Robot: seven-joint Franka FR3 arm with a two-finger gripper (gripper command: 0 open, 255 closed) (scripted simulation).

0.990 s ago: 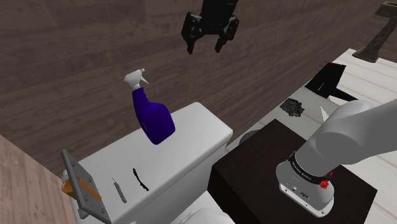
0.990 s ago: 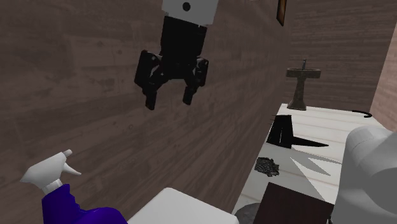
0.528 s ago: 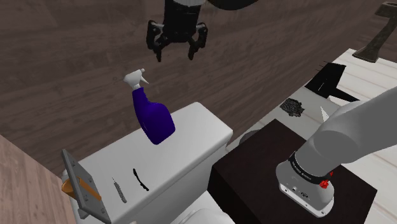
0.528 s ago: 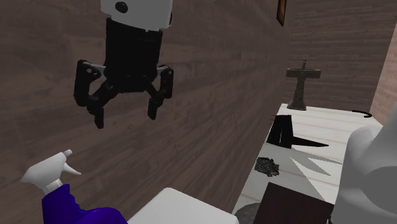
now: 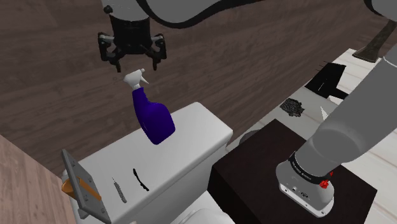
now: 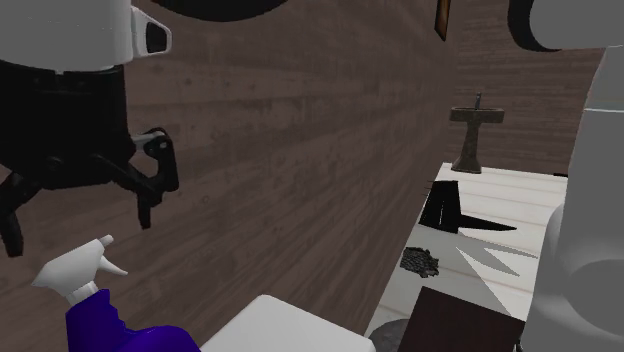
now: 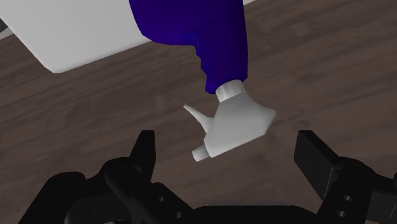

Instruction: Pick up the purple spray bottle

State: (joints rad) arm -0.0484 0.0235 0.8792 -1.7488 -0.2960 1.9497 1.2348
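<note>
The purple spray bottle (image 5: 153, 118) with a white trigger head (image 5: 135, 78) stands upright on the white toilet tank (image 5: 191, 137), near the wall. My black gripper (image 5: 131, 60) hangs open just above the trigger head, not touching it. In the second exterior view the gripper (image 6: 80, 225) hovers right over the bottle's white head (image 6: 75, 270) and purple neck (image 6: 110, 325). In the wrist view the white head (image 7: 235, 124) lies between and beyond the two spread fingers (image 7: 145, 147), with the purple body (image 7: 203, 32) farther off.
A dark wooden wall rises directly behind the bottle. A small black streak (image 5: 140, 179) and a thin grey item (image 5: 119, 189) lie on the tank lid. A dark box stand (image 5: 286, 184) sits at the shoulder view's lower right; a white plank floor holds black objects.
The gripper has travelled toward the shoulder view's left and slightly down, from well right of the bottle to directly above its trigger head. It stayed open. The bottle has not moved.
</note>
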